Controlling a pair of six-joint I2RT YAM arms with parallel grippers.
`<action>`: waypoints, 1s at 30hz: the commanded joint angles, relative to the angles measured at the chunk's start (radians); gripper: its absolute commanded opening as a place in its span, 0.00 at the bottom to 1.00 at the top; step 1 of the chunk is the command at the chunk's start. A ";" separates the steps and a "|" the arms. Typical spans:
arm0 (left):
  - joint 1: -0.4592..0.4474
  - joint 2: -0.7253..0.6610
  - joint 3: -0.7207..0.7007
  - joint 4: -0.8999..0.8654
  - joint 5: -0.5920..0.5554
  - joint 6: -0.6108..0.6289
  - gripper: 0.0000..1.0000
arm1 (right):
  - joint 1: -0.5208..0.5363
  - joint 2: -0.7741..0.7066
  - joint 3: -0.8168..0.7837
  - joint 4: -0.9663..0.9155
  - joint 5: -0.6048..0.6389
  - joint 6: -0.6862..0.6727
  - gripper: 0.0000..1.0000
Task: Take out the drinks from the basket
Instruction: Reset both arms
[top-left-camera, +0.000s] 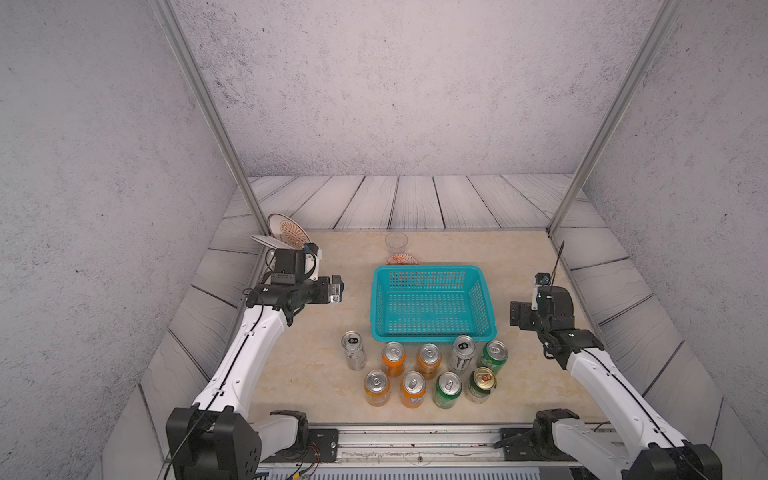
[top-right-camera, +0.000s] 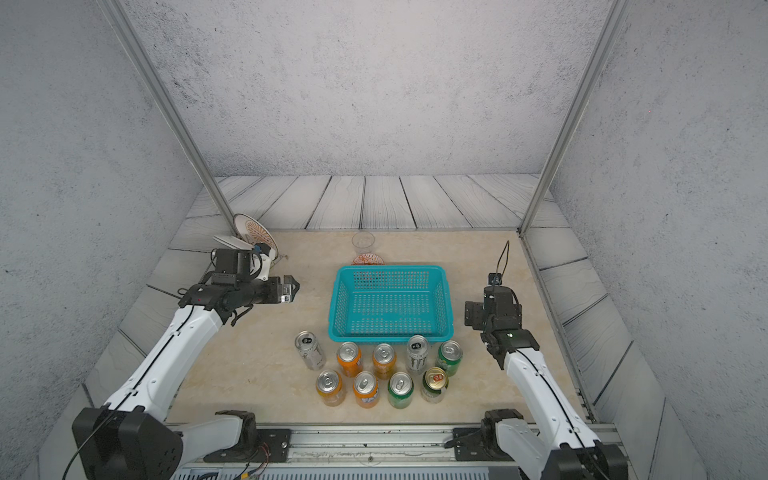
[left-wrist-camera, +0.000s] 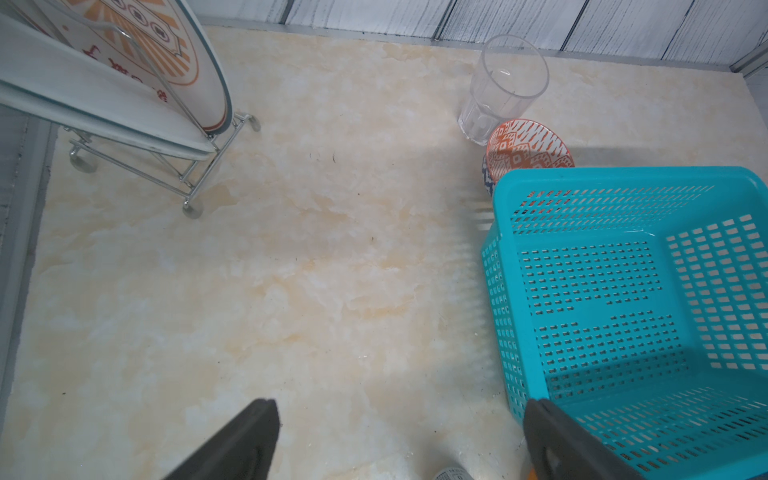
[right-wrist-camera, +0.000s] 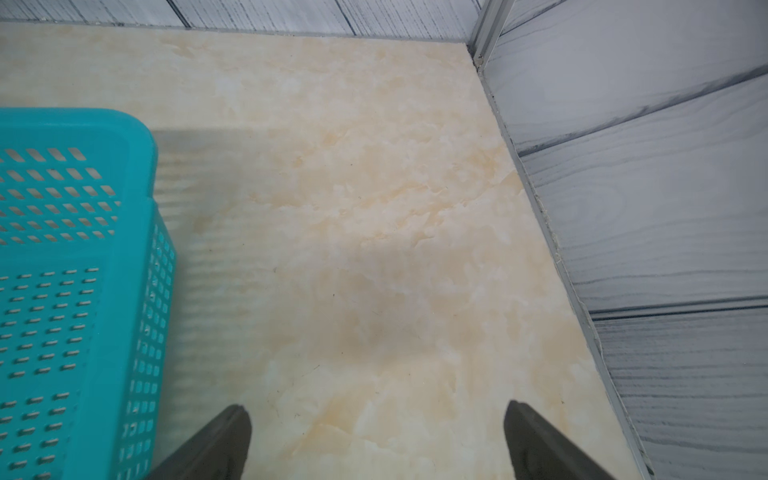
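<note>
On the desk (top-left-camera: 316, 374) the basket (top-left-camera: 430, 269) is seen empty; the nine drinks (top-left-camera: 429, 360) are stood upright just before it. The left gripper (top-left-camera: 337, 289) and right gripper (top-left-camera: 514, 316) are spread, empty; any retreat is best kept clear of them.

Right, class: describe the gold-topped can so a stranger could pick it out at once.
Find the teal basket mid-table; nine cans stand in two rows on its near side. At the near row's right end stands the gold-topped can, the only one whose lid is gold, not silver.
</note>
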 joint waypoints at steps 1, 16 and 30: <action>0.011 0.000 -0.002 -0.008 -0.008 0.008 0.99 | -0.011 0.022 -0.048 0.145 -0.025 -0.028 1.00; 0.012 0.011 0.001 -0.009 -0.007 0.006 0.99 | -0.027 0.185 -0.187 0.503 -0.101 -0.057 1.00; 0.012 0.016 0.001 -0.010 -0.016 0.010 0.99 | -0.049 0.337 -0.218 0.894 -0.200 -0.053 1.00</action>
